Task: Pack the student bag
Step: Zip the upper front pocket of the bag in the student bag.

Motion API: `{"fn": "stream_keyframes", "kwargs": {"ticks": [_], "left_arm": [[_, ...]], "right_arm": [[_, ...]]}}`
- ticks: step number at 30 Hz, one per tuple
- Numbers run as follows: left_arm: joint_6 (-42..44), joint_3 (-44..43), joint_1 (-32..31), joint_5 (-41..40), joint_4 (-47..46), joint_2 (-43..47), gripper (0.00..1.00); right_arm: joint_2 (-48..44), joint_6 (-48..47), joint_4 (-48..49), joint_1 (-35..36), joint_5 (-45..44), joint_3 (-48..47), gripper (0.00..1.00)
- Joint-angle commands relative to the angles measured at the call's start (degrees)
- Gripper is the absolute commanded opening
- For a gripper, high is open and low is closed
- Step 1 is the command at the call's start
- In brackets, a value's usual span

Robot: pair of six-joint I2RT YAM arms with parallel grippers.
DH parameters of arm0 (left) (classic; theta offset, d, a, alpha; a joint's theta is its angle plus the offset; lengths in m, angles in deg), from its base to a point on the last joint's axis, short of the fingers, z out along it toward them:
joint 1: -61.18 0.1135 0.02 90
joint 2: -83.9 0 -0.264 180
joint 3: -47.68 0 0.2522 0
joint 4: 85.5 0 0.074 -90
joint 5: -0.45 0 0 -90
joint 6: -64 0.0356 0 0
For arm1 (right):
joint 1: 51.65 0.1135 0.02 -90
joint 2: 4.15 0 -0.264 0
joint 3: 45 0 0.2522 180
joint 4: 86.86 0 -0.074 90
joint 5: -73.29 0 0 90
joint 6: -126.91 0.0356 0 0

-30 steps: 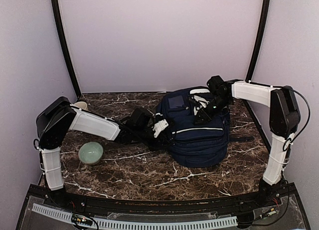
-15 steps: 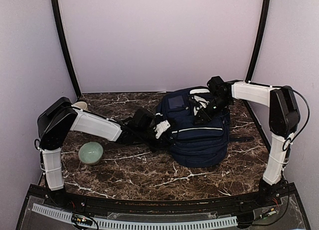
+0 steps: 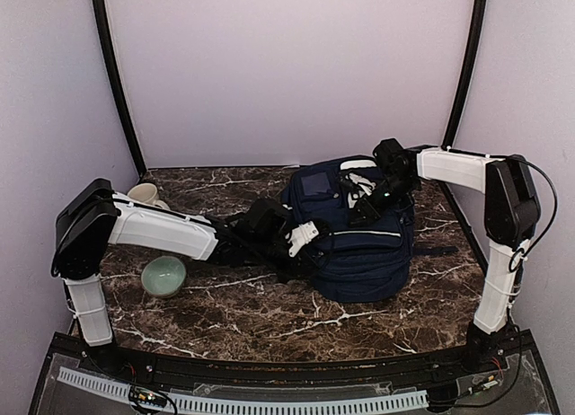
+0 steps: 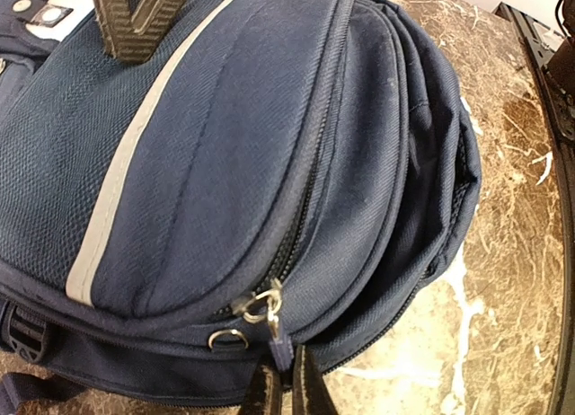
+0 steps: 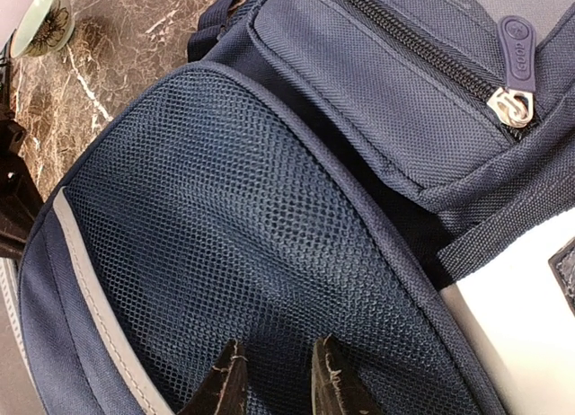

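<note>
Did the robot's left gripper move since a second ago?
Yes. The left gripper, shut on a zipper pull, slid right, away from the green bowl and further over the backpack.

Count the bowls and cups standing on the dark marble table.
2. A pale green ceramic bowl sits near the front-left; a cream cup stands in the back-left corner. The navy fabric backpack could hide more.

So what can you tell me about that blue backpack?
The backpack is navy woven fabric with a pale stripe, a mesh panel and zipped pockets. It lies flat on the marble table. The left gripper is shut on a zip pull; the right gripper has its tips touching the mesh.
</note>
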Motion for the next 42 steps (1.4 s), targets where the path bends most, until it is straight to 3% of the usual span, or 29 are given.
{"fn": "stream_keyframes", "kwargs": {"ticks": [1, 9, 14, 19, 22, 26, 31, 36, 42], "left_arm": [[0.1, -5.4, -4.1, 8.2, 2.1, 0.2, 0.00], [2.7, -21.4, -7.9, 10.5, 7.7, -11.6, 0.00], [1.6, -28.2, -9.4, 12.7, 6.2, -16.8, 0.00], [-3.0, -33.2, -10.9, 6.7, 1.1, -20.9, 0.00], [-9.5, -32.8, -11.6, 0.3, -6.8, -21.9, 0.00], [-13.5, -33.6, -12.1, -0.5, -11.2, -23.7, 0.11], [-8.2, -32.3, -12.5, 3.9, -6.3, -20.7, 0.24], [-1.8, -25.9, -12.6, 5.4, 1.2, -12.8, 0.28], [5.1, -17.1, -12.6, -2.9, 6.3, -4.0, 0.33]], "right_arm": [[5.0, 0.9, -0.2, 0.2, -4.6, 2.3, 0.26], [4.3, 0.9, -0.2, 0.2, -4.2, 2.6, 0.26], [4.1, 0.8, -0.1, 0.2, -3.7, 2.7, 0.26], [3.7, 0.7, -0.4, 0.7, -2.5, 2.9, 0.26], [3.0, 0.0, -0.8, 1.8, -1.4, 3.2, 0.26], [2.8, -1.4, -2.7, 3.1, 0.7, 1.5, 0.26], [0.0, -1.7, -5.2, 0.2, 3.2, 0.1, 0.27], [-7.5, -2.3, -5.8, -5.2, 3.8, 1.6, 0.30], [-19.1, -2.3, -1.0, -9.7, -6.5, 10.9, 0.37]]}}
